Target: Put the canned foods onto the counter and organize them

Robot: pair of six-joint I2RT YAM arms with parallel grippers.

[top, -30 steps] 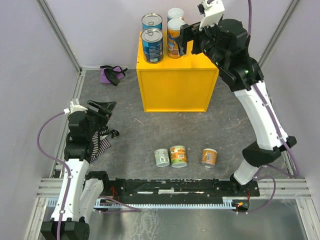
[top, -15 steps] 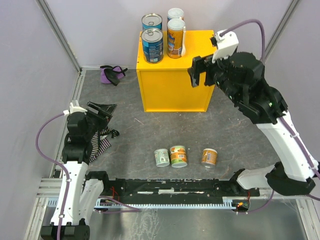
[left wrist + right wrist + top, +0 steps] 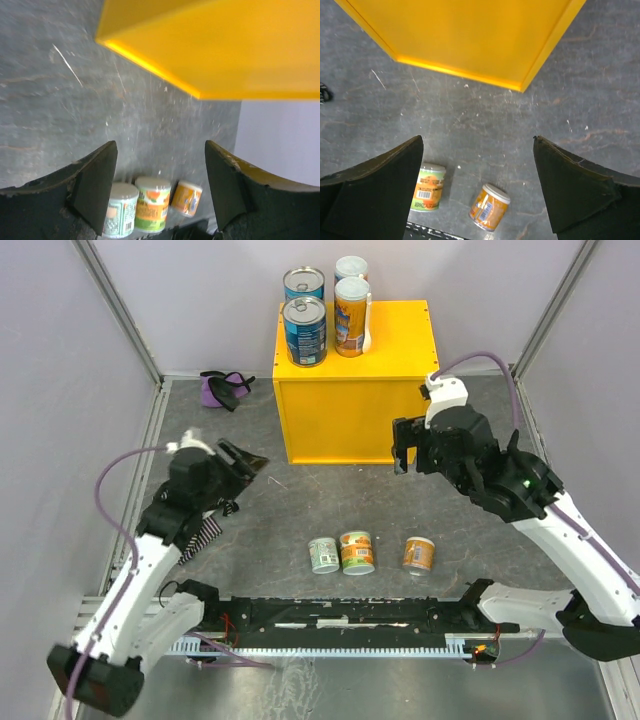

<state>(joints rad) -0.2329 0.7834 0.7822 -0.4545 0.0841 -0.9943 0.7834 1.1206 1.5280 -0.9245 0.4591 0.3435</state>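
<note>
The yellow counter (image 3: 400, 340) carries two blue-labelled cans (image 3: 305, 332) and two tall orange cans (image 3: 351, 318) at its back left. On the floor in front lie a pale-green can (image 3: 323, 555), an orange-and-green can (image 3: 357, 552) and a short orange can (image 3: 418, 554). My left gripper (image 3: 250, 462) hovers left of the counter's front, open and empty. In the left wrist view my gripper (image 3: 160, 150) frames all three floor cans (image 3: 152, 202). My right gripper (image 3: 405, 448) hangs open at the counter's front right corner. Its wrist view shows my gripper (image 3: 477, 140) above the orange can (image 3: 489, 207).
A purple cloth bundle (image 3: 225, 387) lies at the back left near the wall. A striped cloth (image 3: 205, 530) sits under my left arm. A black rail (image 3: 340, 615) runs along the near edge, just in front of the floor cans. Walls close in both sides.
My right arm drew back from the counter top and dropped in front of its right corner. My left arm swung forward and right, away from the striped cloth. No can moved.
</note>
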